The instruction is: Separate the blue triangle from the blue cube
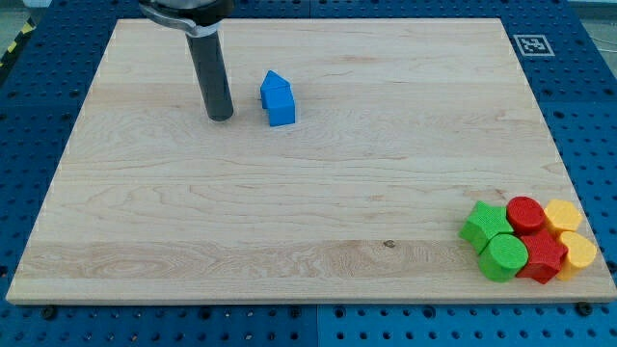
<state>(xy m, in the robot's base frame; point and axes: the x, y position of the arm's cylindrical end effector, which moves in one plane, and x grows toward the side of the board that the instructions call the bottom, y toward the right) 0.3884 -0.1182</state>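
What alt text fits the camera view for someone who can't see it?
Two blue blocks, the blue triangle and blue cube, sit touching near the top of a wooden board, with my tip just to their left and apart from them. A cluster of green, red and yellow blocks sits at the board's bottom right corner.

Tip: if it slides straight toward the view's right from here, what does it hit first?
My tip would probably first meet the blue cube, which touches the blue triangle. Depth alignment is unclear.
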